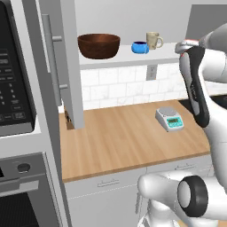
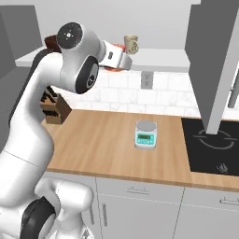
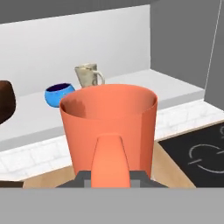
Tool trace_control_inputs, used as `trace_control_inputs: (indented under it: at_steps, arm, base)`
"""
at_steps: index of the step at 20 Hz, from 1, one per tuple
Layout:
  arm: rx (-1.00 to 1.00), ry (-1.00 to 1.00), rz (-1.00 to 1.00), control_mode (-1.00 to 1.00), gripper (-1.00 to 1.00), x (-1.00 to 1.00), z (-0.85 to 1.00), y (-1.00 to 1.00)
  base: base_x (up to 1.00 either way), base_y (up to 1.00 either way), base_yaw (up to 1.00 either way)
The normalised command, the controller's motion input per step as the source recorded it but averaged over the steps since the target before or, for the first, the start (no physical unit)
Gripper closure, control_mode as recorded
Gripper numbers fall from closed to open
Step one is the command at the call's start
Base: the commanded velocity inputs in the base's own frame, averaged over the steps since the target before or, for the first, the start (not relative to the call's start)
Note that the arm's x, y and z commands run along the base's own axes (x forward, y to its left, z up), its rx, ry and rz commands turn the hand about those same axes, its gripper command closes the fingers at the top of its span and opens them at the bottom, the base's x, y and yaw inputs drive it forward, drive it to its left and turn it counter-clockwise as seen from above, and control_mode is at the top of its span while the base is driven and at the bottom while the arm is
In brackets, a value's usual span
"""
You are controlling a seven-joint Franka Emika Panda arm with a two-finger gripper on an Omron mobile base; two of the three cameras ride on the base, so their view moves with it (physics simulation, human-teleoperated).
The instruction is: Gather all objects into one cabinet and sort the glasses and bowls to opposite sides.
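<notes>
On the white shelf, going left to right in the left base view, stand the dark brown bowl, the small blue bowl and the beige mug; the blue bowl sits just beside the beige mug, at its 8 o'clock. The open cabinet door hangs at the shelf's 9 o'clock. In the hand view the gripper has its fingers drawn nearly together, clamped on the handle of the orange mug, which is upright, in front of the shelf and off it. A scale rests on the wooden counter.
</notes>
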Motion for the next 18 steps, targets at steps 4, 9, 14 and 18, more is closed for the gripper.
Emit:
trace_control_inputs:
  at_steps: [4,9,14,18]
  arm:
    - [0.0,0.0,-0.07,-1.0,1.0,0.71,0.0,-0.66]
    - [0.0,0.0,-0.07,-1.0,1.0,0.78,-0.05,-0.54]
    - [0.0,0.0,-0.03,-1.0,1.0,0.91,-0.23,-0.22]
    - [0.0,0.0,0.0,-1.0,1.0,0.96,-0.2,-0.24]
  base:
    - [0.0,0.0,0.0]
    - [0.0,0.0,0.0]
    - [0.0,0.0,0.0]
    - [0.0,0.0,0.0]
